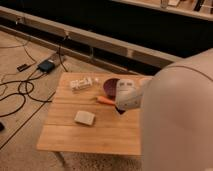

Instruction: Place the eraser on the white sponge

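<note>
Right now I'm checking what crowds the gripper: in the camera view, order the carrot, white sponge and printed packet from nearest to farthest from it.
The gripper hangs shut over the table's right part.
1. Carrot: just to its left, nearly touching.
2. White sponge: farther left, toward the front.
3. Printed packet: far back-left corner area.
</note>
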{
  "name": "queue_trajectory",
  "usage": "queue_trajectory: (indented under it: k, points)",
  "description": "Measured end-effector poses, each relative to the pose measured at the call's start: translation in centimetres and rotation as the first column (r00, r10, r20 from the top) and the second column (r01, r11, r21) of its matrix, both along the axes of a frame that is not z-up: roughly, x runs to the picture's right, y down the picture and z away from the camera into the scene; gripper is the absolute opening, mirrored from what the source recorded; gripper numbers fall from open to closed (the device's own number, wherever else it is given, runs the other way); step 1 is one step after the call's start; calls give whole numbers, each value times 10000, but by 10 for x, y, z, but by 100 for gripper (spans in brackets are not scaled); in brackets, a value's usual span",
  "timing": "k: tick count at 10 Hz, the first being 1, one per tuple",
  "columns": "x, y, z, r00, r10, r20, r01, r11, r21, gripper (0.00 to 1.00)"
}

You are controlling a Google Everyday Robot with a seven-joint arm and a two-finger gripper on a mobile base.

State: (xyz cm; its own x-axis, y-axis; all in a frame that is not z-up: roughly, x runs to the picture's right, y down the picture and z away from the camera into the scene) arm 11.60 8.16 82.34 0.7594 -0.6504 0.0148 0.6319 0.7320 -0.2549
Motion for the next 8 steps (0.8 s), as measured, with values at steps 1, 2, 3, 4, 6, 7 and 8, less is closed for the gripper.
queue_trajectory:
  k: [1, 2, 3, 4, 6, 7, 8]
  points:
    - [-10, -2, 2, 9999, -87, 140, 86, 10000, 20, 0]
    - [-24, -7, 5, 9992, -199, 347, 197, 9998, 60, 0]
    - [-33, -9, 7, 9985, -275, 471, 272, 9996, 80, 0]
    - [-43, -12, 8, 9976, -352, 599, 347, 9994, 93, 0]
    - [-67, -17, 12, 9945, -560, 886, 552, 9984, 120, 0]
    - [-77, -18, 12, 9927, -664, 1009, 654, 9978, 129, 0]
    - [-87, -18, 12, 9903, -787, 1141, 776, 9969, 134, 0]
